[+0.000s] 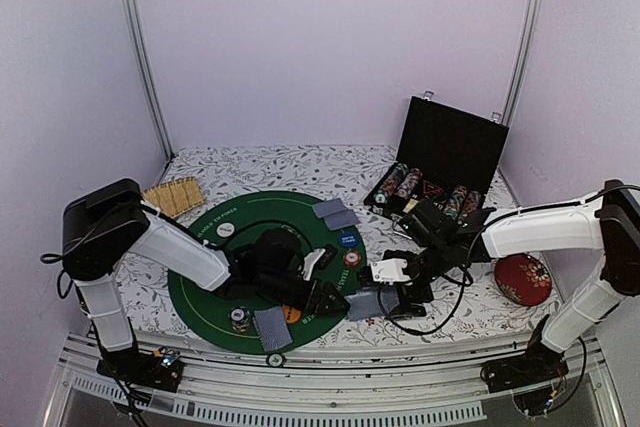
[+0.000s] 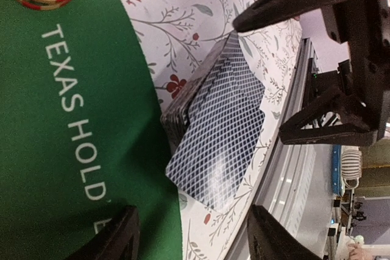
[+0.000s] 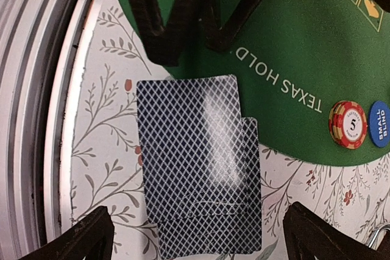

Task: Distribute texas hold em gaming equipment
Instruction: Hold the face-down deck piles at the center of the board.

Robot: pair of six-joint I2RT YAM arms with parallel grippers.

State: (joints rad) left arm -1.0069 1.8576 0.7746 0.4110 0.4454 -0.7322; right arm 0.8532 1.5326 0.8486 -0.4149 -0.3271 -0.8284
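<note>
From above, my left pincer [image 2: 192, 234] sits at nine o'clock of the card deck [image 3: 195, 162] and my right pincer [image 3: 200, 237] at three, both spread apart.

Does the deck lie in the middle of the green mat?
No, the deck lies on the floral cloth, at the edge of the green mat.

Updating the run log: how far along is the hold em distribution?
Done: cards lie at two spots on the green mat, far cards and near cards; small blind button and red chip stack are out. In hand: nothing; left gripper and right gripper, both open, flank the deck. Left: the deck, plus chips in the case.
</note>
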